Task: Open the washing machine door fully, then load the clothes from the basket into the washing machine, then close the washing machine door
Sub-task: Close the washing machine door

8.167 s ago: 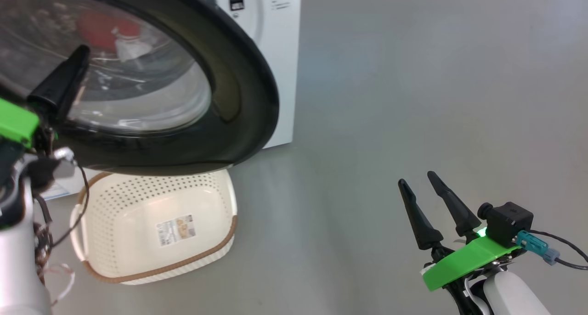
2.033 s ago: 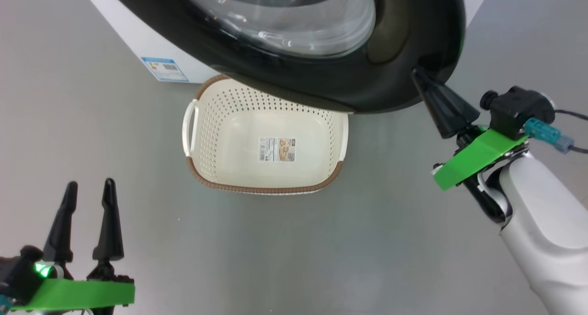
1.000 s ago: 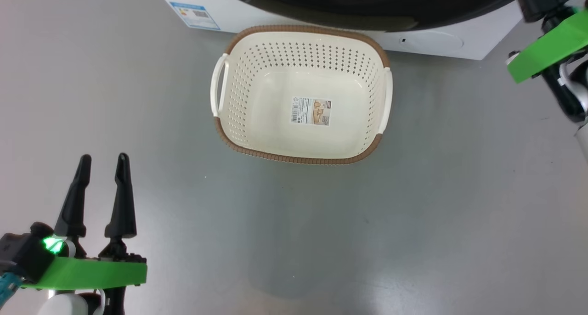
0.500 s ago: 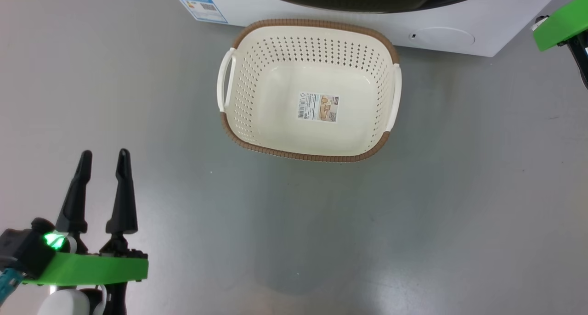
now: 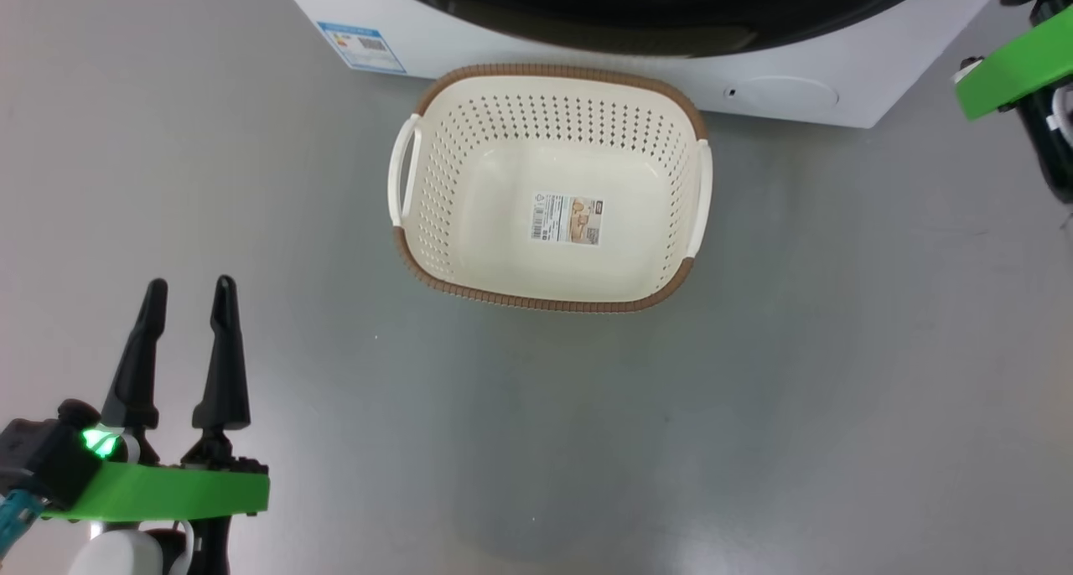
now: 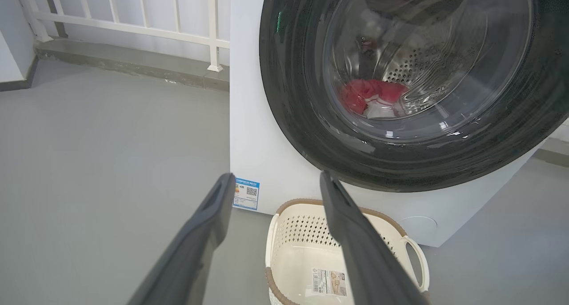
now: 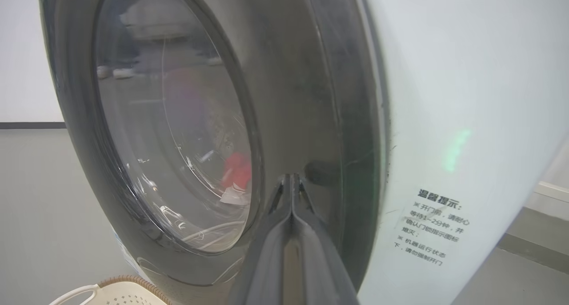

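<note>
My right claw [image 7: 291,177], shut and empty, points at the door [image 7: 311,74]; my left claw [image 5: 189,288] gapes empty near the basket [image 5: 536,300].

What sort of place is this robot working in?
Probably a laundry area, maybe a balcony: a white front-loading washing machine, an empty laundry basket on a grey floor, and a white railing.

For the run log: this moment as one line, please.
washing machine door: looks closed; clothes: in drum; basket: empty; left gripper: open; right gripper: shut, by door

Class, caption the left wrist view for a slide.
Open left gripper before the washing machine door, red clothes behind its glass, empty basket below.
</note>
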Available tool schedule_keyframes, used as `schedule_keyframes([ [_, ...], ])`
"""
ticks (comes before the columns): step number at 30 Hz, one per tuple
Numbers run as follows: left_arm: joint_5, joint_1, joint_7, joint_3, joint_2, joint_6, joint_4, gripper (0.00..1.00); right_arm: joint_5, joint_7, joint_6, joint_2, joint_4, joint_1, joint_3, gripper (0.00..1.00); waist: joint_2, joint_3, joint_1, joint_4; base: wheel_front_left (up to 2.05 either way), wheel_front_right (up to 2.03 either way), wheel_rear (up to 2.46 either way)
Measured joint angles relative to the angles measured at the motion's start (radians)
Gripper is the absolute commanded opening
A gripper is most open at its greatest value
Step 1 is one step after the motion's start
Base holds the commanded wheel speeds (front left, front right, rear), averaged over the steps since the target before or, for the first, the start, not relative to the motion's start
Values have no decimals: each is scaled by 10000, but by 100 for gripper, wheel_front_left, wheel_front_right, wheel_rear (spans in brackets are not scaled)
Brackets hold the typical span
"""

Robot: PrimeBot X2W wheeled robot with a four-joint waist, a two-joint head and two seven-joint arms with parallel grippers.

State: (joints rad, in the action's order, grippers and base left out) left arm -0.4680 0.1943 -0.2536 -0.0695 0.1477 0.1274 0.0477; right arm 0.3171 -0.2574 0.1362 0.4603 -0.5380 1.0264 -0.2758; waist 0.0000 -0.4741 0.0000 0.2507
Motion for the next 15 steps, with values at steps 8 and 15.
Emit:
schedule_keyframes([
  [8,105,-71,0,2,100,2,8,100,-10,0,0,-268,476,-939,58,100,0,578,0,-240,0,0,0],
  [15,221,-329,0,-4,188,2,19,100,-8,0,0,-504,1047,-1964,464,100,0,1126,0,-509,0,0,0],
])
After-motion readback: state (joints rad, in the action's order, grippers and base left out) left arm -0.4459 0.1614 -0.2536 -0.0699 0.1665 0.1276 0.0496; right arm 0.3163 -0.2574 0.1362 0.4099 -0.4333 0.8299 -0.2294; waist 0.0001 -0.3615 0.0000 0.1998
